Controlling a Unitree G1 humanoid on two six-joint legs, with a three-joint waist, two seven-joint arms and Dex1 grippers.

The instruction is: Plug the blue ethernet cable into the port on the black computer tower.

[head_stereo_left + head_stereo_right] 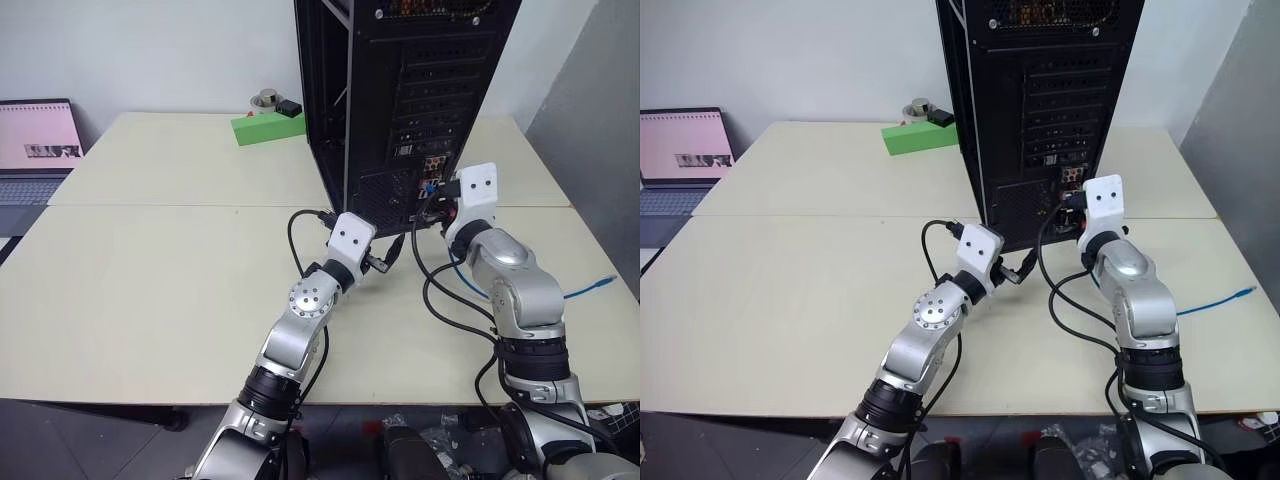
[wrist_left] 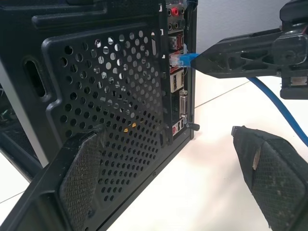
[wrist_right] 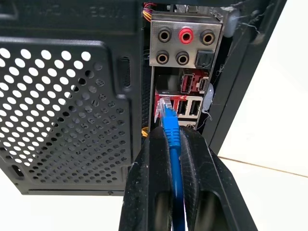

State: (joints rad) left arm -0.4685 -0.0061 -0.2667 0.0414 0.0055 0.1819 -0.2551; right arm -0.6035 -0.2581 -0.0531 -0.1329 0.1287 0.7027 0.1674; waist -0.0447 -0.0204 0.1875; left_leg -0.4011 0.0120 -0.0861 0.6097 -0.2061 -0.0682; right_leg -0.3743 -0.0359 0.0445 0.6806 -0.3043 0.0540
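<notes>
The right claw (image 3: 173, 144) is being clamped on the blue ethernet cable (image 3: 169, 126), plug at the port (image 3: 162, 107) on the black computer tower (image 1: 400, 90), twelve o'clock of the claw; insertion is judged underway, a straight push being needed. The left claw (image 2: 168, 178) is being held wide.

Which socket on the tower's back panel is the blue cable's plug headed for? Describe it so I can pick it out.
Start at the black computer tower and find the strip of connectors beside its perforated grille. Below the round audio jacks, the port sits where the clear plug of the blue ethernet cable, pinched in the right gripper, touches. It is squarish, unlike the flat red slots beside it.
</notes>
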